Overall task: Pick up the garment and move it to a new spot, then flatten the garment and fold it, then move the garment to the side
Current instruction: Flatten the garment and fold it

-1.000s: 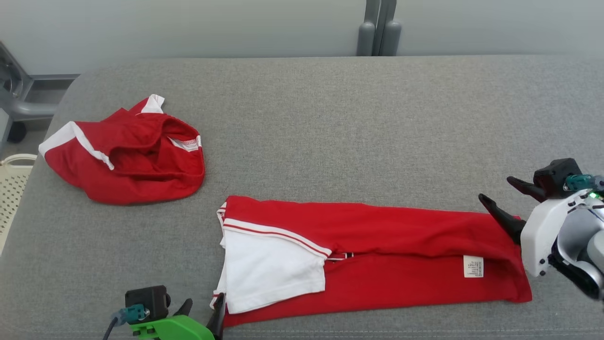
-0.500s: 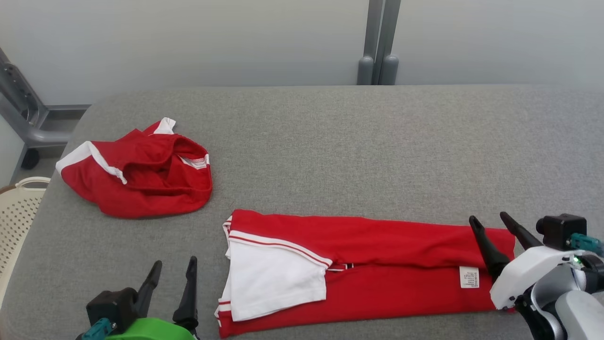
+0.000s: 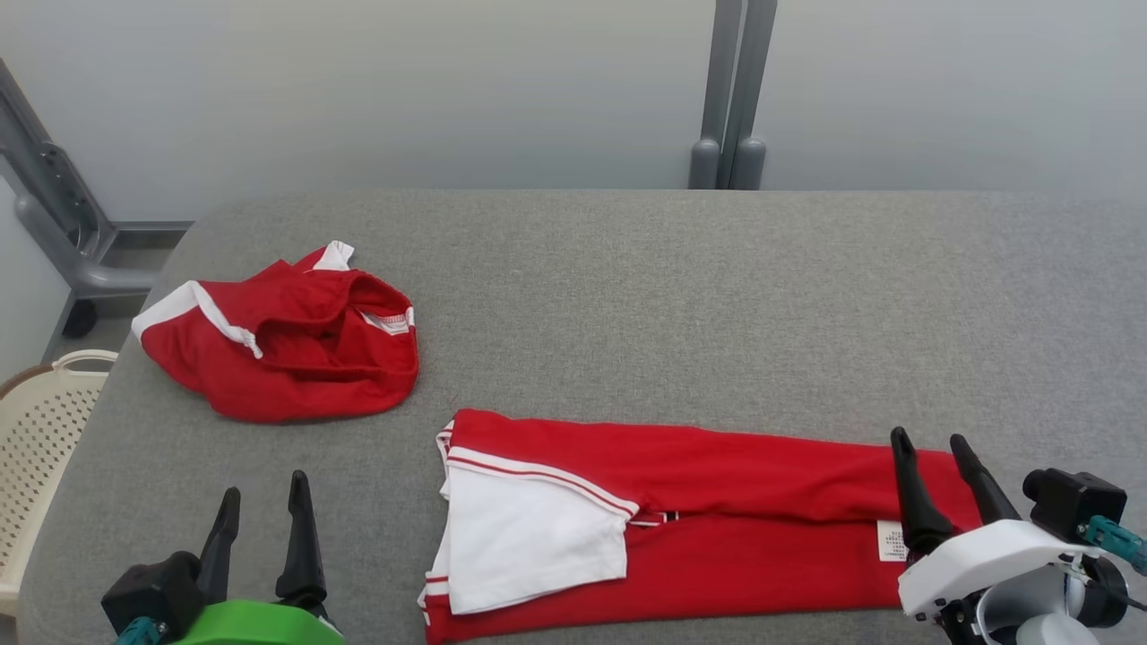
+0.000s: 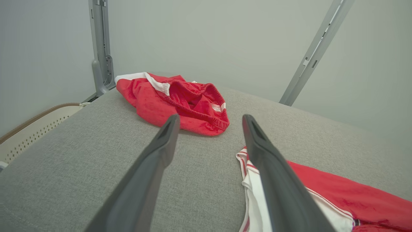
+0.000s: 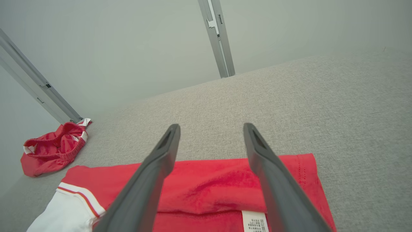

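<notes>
As both gape (fully), left tool (image 3: 264, 488) and right tool (image 3: 929, 443) hold nothing.

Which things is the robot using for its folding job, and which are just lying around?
For the job: the half-folded red and white shirt, left end effector, right end effector, both open.
Just lying about: crumpled red shorts, cream basket beside the grey table.

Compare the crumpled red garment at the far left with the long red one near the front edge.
The crumpled garment sits in a rumpled heap; the long garment lies flat, folded into a strip. The crumpled garment shows only narrow white bands; the long garment is broadly white at one end. Both are red with white trim and rest on the grey table.
</notes>
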You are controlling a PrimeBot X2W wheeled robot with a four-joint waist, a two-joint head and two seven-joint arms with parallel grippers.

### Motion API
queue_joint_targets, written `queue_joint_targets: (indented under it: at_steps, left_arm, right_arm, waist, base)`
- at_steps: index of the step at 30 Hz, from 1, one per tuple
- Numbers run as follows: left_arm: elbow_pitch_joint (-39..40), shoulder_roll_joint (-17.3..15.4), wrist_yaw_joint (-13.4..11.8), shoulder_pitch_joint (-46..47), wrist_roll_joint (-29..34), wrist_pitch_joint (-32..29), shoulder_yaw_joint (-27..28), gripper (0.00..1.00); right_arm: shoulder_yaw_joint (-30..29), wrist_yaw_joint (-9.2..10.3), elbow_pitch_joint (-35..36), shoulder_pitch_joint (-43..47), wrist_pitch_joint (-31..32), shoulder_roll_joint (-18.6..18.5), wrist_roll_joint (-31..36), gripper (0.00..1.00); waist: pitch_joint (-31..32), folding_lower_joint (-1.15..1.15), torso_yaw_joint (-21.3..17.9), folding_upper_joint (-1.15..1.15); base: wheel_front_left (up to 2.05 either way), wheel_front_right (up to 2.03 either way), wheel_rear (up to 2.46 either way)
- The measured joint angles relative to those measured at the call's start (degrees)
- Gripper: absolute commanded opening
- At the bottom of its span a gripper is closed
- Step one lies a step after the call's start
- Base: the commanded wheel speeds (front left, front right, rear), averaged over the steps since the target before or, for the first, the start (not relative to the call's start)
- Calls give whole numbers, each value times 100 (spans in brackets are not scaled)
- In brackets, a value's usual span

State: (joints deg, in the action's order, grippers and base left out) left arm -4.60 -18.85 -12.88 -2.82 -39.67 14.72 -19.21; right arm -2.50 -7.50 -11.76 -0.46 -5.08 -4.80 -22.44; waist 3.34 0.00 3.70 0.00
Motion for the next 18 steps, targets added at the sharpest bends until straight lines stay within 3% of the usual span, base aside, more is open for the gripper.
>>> queue_joint_targets:
  at_steps: [18]
  left_arm:
    - [-558, -18, 181, 80, -4, -77, -36, 100]
  right_arm:
    - [-20, 0, 37, 233, 151, 187, 547, 100]
  waist:
    - [0, 0, -57, 0]
  base:
    - [0, 0, 0]
